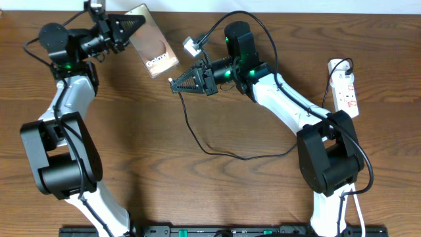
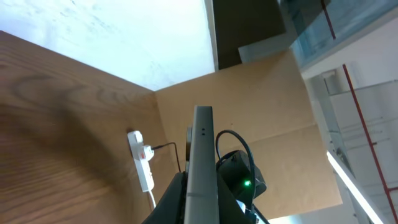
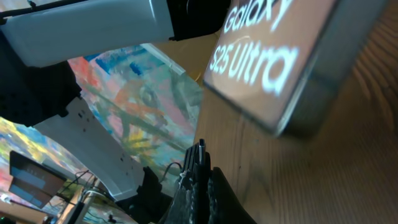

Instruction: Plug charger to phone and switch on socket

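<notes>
The phone (image 1: 156,51) is pinched by the jaws of the left gripper (image 1: 138,23). The charger (image 1: 227,155) tip is clamped in the jaws of the right gripper (image 1: 176,83), just short of the phone.

Left tool (image 1: 137,24) grips phone (image 1: 154,52); right tool (image 1: 175,85) pinches charger (image 1: 243,158).
</notes>
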Motion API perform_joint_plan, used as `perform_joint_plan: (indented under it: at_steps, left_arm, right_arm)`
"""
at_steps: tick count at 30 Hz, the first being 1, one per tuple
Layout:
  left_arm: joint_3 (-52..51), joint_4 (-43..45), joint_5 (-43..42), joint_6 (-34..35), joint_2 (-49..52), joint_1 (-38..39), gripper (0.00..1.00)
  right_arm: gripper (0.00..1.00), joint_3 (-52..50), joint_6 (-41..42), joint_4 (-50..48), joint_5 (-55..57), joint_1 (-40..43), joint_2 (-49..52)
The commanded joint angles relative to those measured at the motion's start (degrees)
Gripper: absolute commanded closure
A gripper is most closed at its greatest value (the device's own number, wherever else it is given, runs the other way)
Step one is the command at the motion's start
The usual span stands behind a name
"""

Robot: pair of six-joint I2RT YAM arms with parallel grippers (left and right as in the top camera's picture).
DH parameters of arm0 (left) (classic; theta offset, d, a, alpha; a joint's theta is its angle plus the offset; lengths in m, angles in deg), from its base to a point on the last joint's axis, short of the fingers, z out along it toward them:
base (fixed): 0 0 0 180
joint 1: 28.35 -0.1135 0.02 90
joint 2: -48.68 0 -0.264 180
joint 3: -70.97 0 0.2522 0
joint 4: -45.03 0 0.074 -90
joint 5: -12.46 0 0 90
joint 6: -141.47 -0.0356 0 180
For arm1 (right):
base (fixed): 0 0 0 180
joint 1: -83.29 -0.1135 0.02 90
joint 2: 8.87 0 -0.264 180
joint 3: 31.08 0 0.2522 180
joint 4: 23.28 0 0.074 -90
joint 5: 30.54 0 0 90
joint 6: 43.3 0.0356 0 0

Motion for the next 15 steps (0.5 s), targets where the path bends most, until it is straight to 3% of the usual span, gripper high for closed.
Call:
perform_joint_plan:
  at_steps: [1,15]
  left_arm:
    - [1.0,0.7,0.4,1.0,-0.3,-0.2,0.93]
    - [1.0,2.2,-0.2,1.0,-0.3,-0.2,0.92]
  right_arm:
    - [0.99,0.7,2.5,-0.4,1.6,0.0,0.1]
    - [0.99,0.7,11.9,-6.6,1.6,-0.2,0.1]
